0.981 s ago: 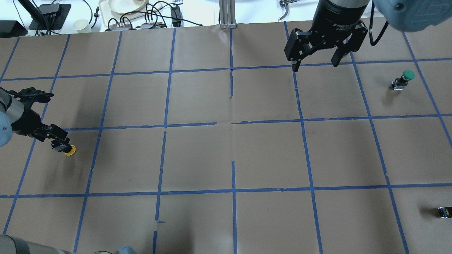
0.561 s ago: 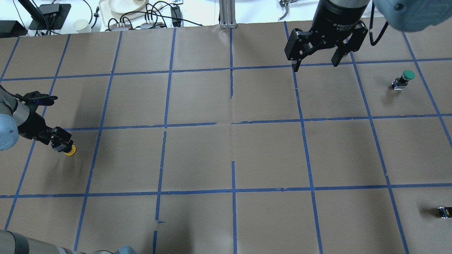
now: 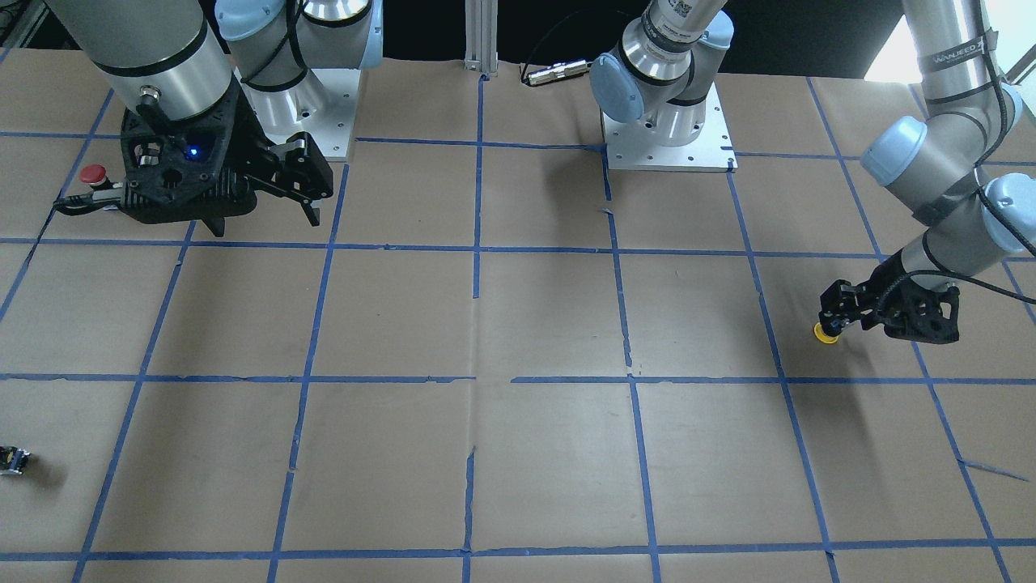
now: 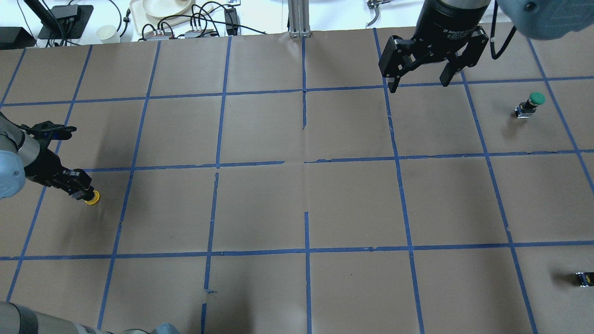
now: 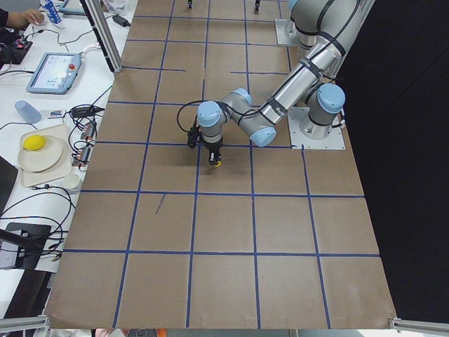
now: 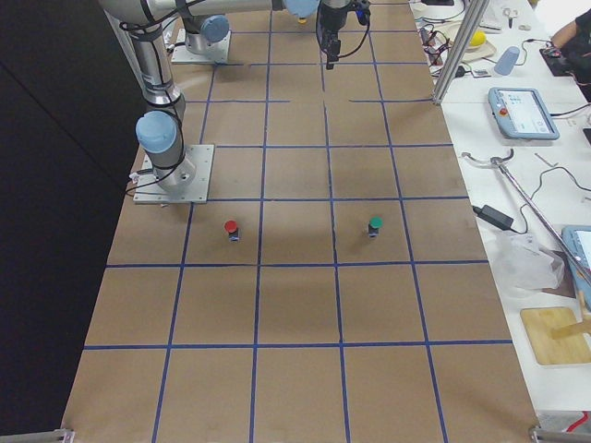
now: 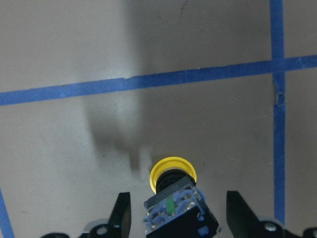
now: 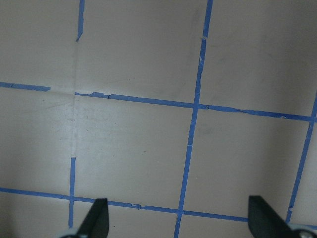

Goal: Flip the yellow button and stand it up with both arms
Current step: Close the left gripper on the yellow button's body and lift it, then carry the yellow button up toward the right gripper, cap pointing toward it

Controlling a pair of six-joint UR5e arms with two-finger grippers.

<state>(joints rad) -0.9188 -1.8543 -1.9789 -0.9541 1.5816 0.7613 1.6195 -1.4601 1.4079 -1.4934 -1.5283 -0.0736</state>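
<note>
The left claw (image 4: 83,194) is low over the counter (image 4: 260,208) and leans down to it. It is released: in the left wrist view its two fingers (image 7: 124,212) stand one on each side of the yellow button (image 7: 172,172), and a narrow strip of counter shows between each finger and the button's body. So the button sits between the fingers, but it is not pinched. Its yellow cap is at the end far from the claw, down at the counter just beyond the fingertips. The black-and-grey body points back up toward the claw's palm. Whether the cap lies flat or a little tilted, I cannot tell.

The right claw (image 4: 420,86) hangs high above the counter, well apart from the left claw and the button. It is also released, with the fingers spread wide. Between them its wrist view shows the counter with blue tape lines (image 8: 189,148).

A green button (image 4: 533,102) stands on the counter beside the right claw, on the side away from the left claw. A red button (image 3: 93,173) stands near the right claw, on the same side.
</note>
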